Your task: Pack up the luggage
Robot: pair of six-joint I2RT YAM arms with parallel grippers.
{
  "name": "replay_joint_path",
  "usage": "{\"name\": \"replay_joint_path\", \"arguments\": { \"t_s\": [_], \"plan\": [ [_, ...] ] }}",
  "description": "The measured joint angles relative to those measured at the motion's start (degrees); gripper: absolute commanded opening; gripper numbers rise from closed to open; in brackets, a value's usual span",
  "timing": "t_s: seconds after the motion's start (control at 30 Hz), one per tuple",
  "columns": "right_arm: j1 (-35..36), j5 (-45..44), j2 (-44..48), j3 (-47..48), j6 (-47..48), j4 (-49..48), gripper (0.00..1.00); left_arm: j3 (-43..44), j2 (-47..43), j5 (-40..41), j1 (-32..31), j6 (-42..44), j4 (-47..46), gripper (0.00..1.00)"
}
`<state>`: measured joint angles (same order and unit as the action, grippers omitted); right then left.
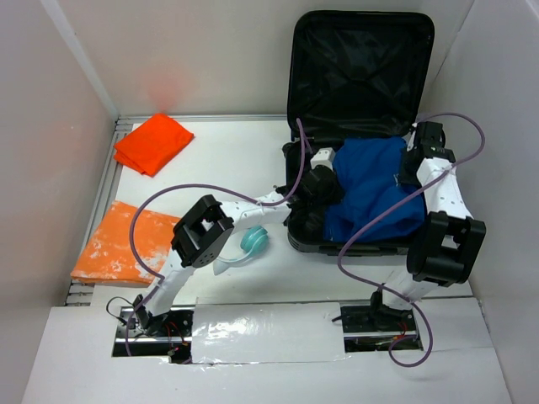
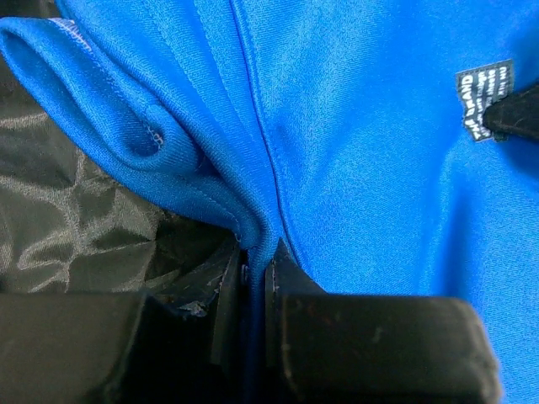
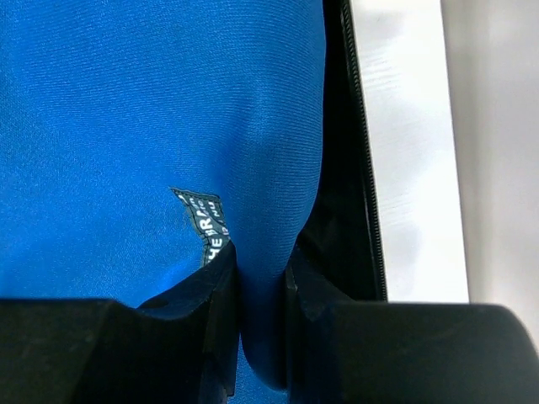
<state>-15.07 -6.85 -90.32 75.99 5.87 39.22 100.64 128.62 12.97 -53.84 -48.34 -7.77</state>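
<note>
1. Open on the right half of the table (image 1: pixel 236 151): the luggage (image 1: pixel 362 67), small, black and hard-shelled, with the lid propped upright toward the back wall and creased black fabric lining showing inside it.
2. Lower shell flat on the table, largely filled by a blue garment (image 1: pixel 375 198) that reaches the near rim at the right.
3. Left of the case, on the table: a folded orange cloth (image 1: pixel 153 143) at the back, an orange-and-white cloth (image 1: pixel 126 244) nearer, and a teal object (image 1: pixel 253 242) just beside the shell's near-left corner.
4. At the shell's left side, the left gripper (image 2: pixel 254 265): reaching in over the rim, fingers drawn almost together, pinching a stitched fold of the blue garment. Black lining visible to the left of that fold.
5. At the shell's right side, the right gripper (image 3: pixel 263 265): fingers drawn close, nipping a hanging edge of the same garment. A small dark sewn label (image 3: pixel 205 225) touching its left finger.
6. From the right wrist: the shell's black rim and zip line just right of the pinched cloth, white table beyond.
7. Luggage lying beneath both claws: one at the garment's left edge, the other at its right edge, the lid rising behind the pair.
</note>
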Motion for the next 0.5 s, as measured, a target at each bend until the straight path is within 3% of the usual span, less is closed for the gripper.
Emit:
{"name": "replay_joint_path", "arguments": {
  "t_s": [0.07, 0.1, 0.17, 0.2, 0.23, 0.27, 0.37, 0.4, 0.5],
  "plan": [
    [-0.07, 0.02, 0.0, -0.74, -0.02, -0.2, 0.32, -0.26, 0.0, -0.02, 0.0, -0.02, 0.0, 0.07],
    [-0.11, 0.07, 0.0, -0.96, -0.04, -0.28, 0.5, -0.28, 0.0, -0.07, 0.0, 0.0, 0.02, 0.15],
    [-0.33, -0.59, 0.0, -0.92, -0.09, -0.63, 0.7, -0.28, -0.02, 0.02, 0.0, 0.15, 0.15, 0.28],
    [-0.59, -0.9, 0.0, -0.61, -0.17, -0.79, 0.78, -0.28, -0.07, 0.02, 0.02, 0.35, 0.28, 0.36],
    [-0.94, -0.98, -0.02, 0.15, -0.11, -0.68, 0.84, -0.28, -0.07, -0.04, 0.02, 0.59, 0.39, 0.6],
    [-1.25, -1.05, -0.04, 1.6, -0.04, -0.2, 0.94, -0.28, -0.11, -0.09, 0.02, 1.38, 0.48, 0.67],
    [-1.7, -0.85, -1.33, 10.82, -0.04, 1.75, 0.98, -0.26, -0.42, -0.09, 0.13, 2.16, 0.55, 0.81],
    [-1.75, -0.46, -2.12, 15.39, -0.2, 1.81, 0.98, -0.26, -0.61, 0.04, 0.13, 2.82, 0.7, 0.99],
    [-1.75, 1.29, -3.23, 25.0, -0.37, 1.79, 0.98, 0.13, -1.62, 0.87, 0.13, 4.79, 1.22, 1.0]
  ]
}}
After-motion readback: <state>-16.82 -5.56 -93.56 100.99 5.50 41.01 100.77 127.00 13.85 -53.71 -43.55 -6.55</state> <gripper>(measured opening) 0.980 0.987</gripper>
